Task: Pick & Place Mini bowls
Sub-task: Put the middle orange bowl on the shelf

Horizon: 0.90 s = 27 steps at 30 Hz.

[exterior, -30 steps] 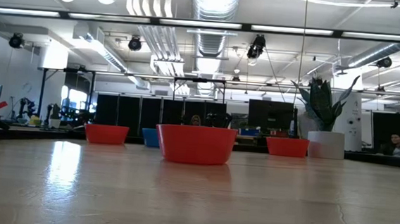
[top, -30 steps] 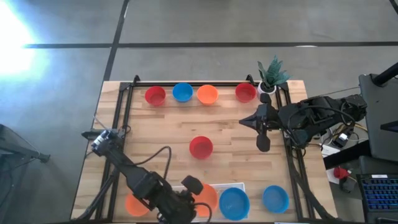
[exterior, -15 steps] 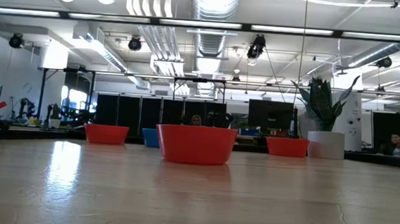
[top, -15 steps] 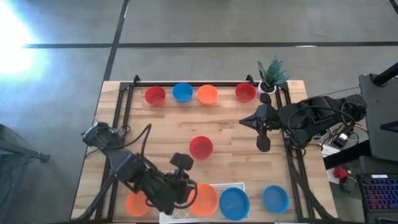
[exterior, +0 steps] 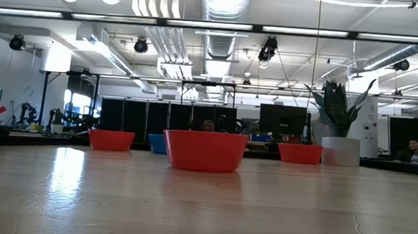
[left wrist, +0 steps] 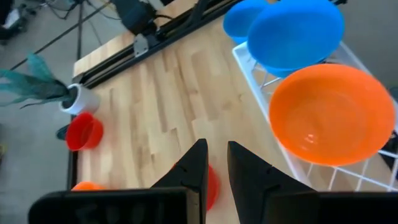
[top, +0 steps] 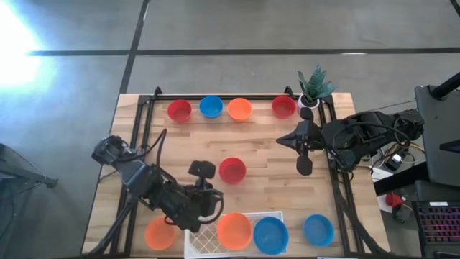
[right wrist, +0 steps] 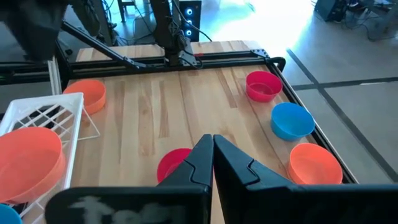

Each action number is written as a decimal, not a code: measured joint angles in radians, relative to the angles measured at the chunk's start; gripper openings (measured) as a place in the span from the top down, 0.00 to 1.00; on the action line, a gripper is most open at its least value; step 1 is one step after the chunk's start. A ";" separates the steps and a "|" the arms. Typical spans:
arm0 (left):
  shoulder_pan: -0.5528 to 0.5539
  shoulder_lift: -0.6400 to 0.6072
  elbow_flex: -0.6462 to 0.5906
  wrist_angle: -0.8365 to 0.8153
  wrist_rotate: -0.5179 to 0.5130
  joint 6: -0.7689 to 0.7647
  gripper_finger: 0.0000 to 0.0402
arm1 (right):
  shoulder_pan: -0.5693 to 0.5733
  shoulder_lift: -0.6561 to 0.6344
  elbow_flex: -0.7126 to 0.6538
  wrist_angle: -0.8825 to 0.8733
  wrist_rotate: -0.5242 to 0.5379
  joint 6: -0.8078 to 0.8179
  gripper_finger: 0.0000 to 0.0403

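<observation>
Mini bowls stand in a far row: red (top: pixel 179 110), blue (top: pixel 210 106), orange (top: pixel 239 109), red (top: pixel 284 107). Another red bowl (top: pixel 232 170) sits mid-table. Near the front edge an orange bowl (top: pixel 234 230) and a blue bowl (top: pixel 270 234) rest on the white lattice tray (top: pixel 203 241). An orange bowl (top: pixel 159 234) and a blue bowl (top: pixel 318 229) stand beside it on the table. My left gripper (top: pixel 213 203) hovers between the tray and the middle red bowl, open by a narrow gap (left wrist: pixel 217 146), holding nothing. My right gripper (top: pixel 282 141) hangs shut (right wrist: pixel 213 140) at the right.
A white pot with a green plant (top: pixel 314 88) stands at the far right corner. Black rails (top: pixel 144 122) run along the table's left, far and right sides. Bare wood lies between the far row and the middle red bowl (exterior: pixel 204 151).
My left gripper has risen and moved from above the tray's orange bowl toward the far edge and slightly left, toward the middle red bowl, rolling as it went. The orange bowl now shows uncovered on the tray. The finger gap looks unchanged.
</observation>
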 joint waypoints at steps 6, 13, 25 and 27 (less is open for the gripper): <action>0.001 -0.027 0.000 -0.075 -0.082 -0.058 0.86 | 0.000 0.000 0.000 0.000 0.000 0.000 0.98; 0.002 -0.063 0.000 -0.160 -0.156 -0.158 0.86 | 0.000 0.000 0.000 0.000 0.000 0.001 0.98; 0.002 -0.067 -0.120 -0.177 -0.171 -0.208 0.86 | 0.000 0.000 0.000 0.000 0.001 0.030 0.98; 0.002 -0.067 -0.181 -0.155 -0.170 -0.213 0.86 | 0.000 0.000 0.000 0.000 0.001 0.030 0.98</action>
